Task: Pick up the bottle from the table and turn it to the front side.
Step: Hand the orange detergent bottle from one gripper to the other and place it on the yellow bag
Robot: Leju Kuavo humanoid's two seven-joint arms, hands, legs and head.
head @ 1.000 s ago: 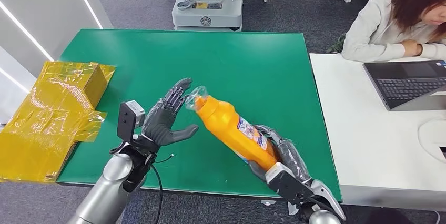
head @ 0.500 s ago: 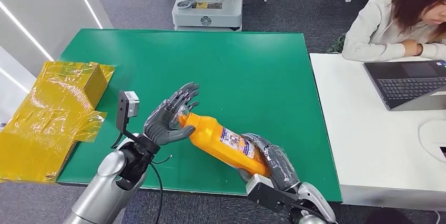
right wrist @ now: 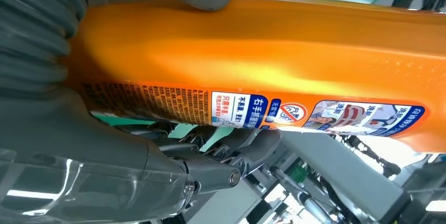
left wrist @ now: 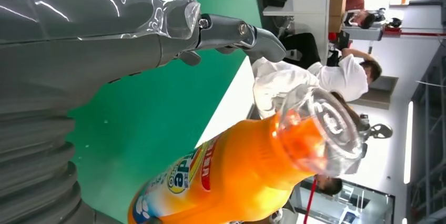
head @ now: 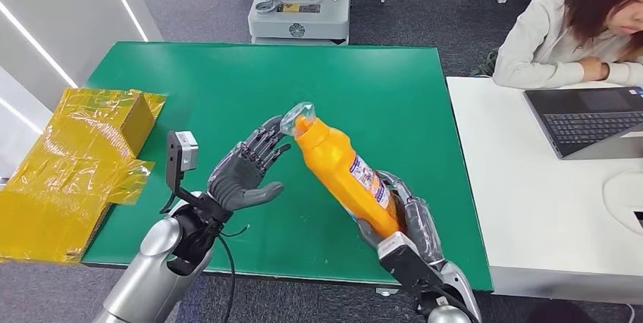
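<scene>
We see the right hand (head: pixel 402 224) gripping the orange bottle (head: pixel 343 174) by its lower end, its fingers (right wrist: pixel 247 153) wrapped around one side and the thumb pressed on the other in the right wrist view. The bottle is lifted above the green desk (head: pixel 227 80) and leans up and away from the robot, towards its left, with its clear cap (head: pixel 296 117) uppermost. A printed label (head: pixel 369 184) runs along the side turned to the right. The left hand (head: pixel 244 174) hovers beside the bottle's neck with its fingers (head: pixel 265 141) spread and nothing between them; the fingertips lie just beside the cap. Whether they touch it, we cannot tell. At the desk's left edge sits a box wrapped in yellow film (head: pixel 72 164). A person (head: pixel 576 27) sits at the white table (head: pixel 531 209) on the right, with a laptop (head: pixel 588 120) in front of them.
</scene>
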